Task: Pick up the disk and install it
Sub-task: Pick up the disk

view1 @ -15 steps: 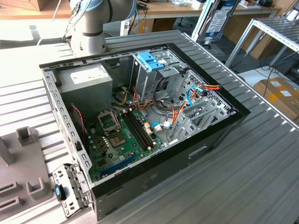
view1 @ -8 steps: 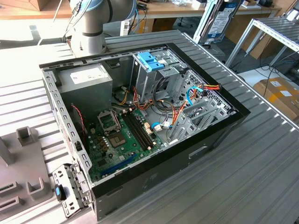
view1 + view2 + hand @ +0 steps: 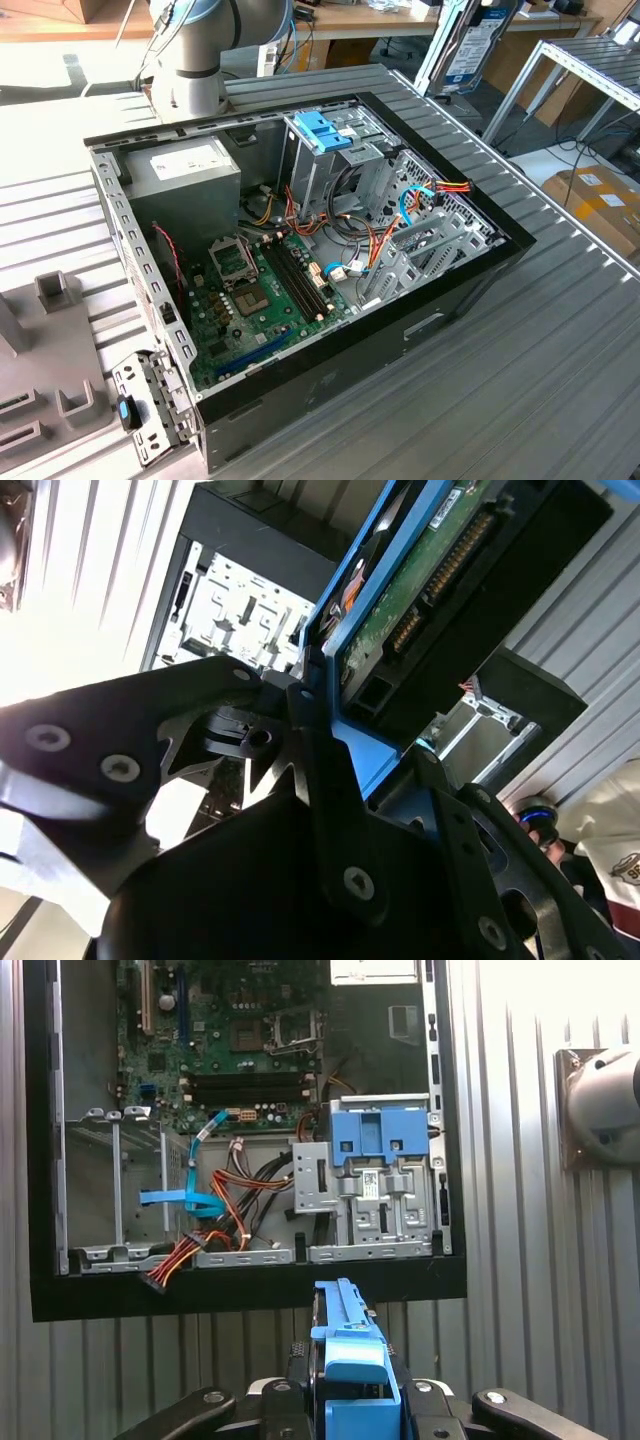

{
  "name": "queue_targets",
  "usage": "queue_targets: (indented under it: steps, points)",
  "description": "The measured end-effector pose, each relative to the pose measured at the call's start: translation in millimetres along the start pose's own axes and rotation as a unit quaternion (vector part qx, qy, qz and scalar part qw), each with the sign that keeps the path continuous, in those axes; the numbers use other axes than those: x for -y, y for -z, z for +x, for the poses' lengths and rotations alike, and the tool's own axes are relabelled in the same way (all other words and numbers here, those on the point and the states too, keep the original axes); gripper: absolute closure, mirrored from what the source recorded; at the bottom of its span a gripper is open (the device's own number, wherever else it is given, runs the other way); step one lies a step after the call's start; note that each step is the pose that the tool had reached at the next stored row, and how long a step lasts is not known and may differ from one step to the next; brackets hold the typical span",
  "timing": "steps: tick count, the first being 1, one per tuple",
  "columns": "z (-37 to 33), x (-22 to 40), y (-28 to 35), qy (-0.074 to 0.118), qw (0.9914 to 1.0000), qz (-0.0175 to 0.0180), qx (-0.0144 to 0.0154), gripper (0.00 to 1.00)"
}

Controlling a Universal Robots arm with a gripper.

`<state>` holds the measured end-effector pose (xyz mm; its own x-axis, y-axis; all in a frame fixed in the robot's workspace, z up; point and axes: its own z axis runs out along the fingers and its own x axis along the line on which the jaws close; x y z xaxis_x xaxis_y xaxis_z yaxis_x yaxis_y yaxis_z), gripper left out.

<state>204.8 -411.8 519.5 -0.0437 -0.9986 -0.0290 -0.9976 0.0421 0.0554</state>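
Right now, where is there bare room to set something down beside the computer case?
The ribbed table is bare on the exterior view's right of the computer case. Inside, cables crowd the drive cage. The hand holds the disk.

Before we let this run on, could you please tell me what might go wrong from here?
The pincer grips the disk at one end, so it might tilt or slip. Loose orange and blue cables lie beside the drive cage and could snag it. Its bare circuit board might scrape the case rim.
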Motion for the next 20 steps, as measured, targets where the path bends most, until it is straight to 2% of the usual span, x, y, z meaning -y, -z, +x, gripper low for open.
queue_targets:
  steps: [5,20]
  points:
    - [3.7,-2.9,-0.1,0.000,1.00000,0.0000,0.0000,0.63]
    - [14.8,-6.1,0.0,0.000,1.00000,0.0000,0.0000,0.63]
